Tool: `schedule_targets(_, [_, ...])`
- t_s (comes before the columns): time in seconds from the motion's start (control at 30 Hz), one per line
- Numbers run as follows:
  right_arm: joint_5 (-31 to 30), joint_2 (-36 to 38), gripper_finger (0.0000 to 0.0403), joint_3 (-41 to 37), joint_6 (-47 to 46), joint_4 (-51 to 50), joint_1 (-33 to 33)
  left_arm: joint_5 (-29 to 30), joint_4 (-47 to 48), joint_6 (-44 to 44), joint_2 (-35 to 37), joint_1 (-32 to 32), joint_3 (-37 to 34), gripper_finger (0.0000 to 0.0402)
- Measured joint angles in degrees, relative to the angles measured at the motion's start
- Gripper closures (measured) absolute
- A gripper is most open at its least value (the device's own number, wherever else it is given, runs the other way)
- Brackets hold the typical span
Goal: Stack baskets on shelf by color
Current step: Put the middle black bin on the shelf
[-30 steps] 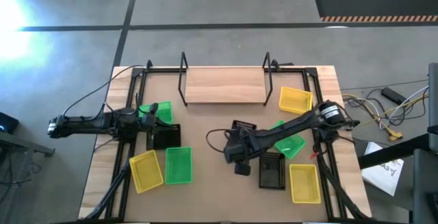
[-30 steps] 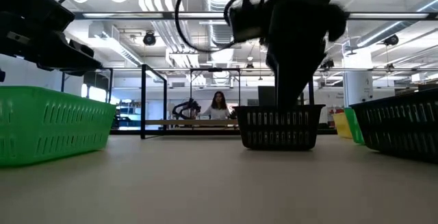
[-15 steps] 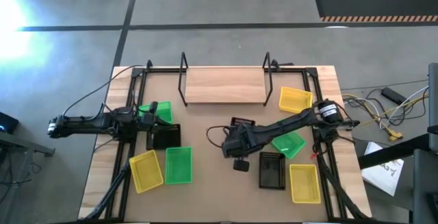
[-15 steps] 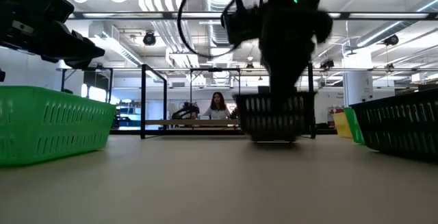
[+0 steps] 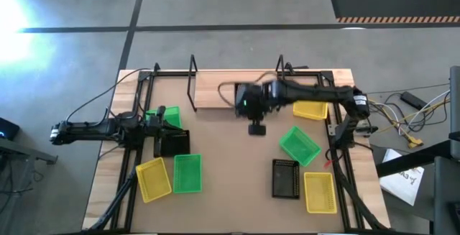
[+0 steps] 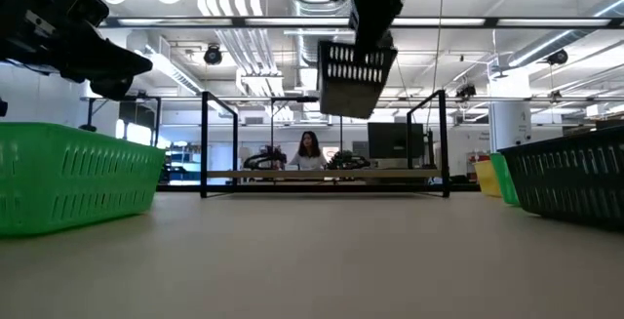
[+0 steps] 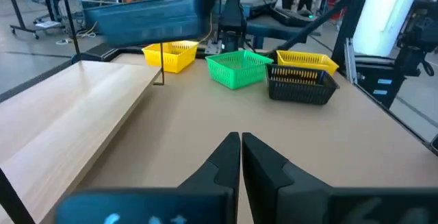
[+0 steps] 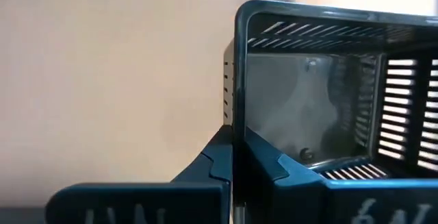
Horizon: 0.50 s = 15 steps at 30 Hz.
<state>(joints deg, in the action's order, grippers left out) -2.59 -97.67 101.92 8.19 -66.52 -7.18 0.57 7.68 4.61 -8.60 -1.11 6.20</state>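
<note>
Parked at the left edge of the table [image 5: 215, 192]: left end effector [image 7: 239, 157], fingers pressed together on nothing, beside a green basket [image 5: 167, 116] and a black basket [image 5: 172, 145]. Nearer the front, a yellow basket [image 5: 153, 178] next to another green basket [image 5: 187, 173].

Mid-table, lifted well clear: right end effector [image 8: 234, 157] pinched on the rim of a black basket [image 6: 357, 79] (tilted, hanging from one wall), just at the shelf [image 5: 215, 90], near its right upright.

Best done by levelling first, keeping clear of the wire upright, lowering flat onto the bare board toward one end to leave room for two more colours, releasing only once seated.

Farther right: four more baskets awaiting turns.
</note>
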Motion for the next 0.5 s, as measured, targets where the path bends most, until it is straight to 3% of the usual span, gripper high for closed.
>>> schedule_targets(0.27, [-0.18,-0.76,0.0394,-7.44,12.13,0.37,-14.22,0.64,0.13,0.06,-0.11,0.01,0.0,0.0402])
schedule_targets(0.5, [0.07,-0.74,0.0394,-13.03,15.29,5.42,-17.81,2.9,0.1,0.1,-0.11,-0.01,0.0,0.0402])
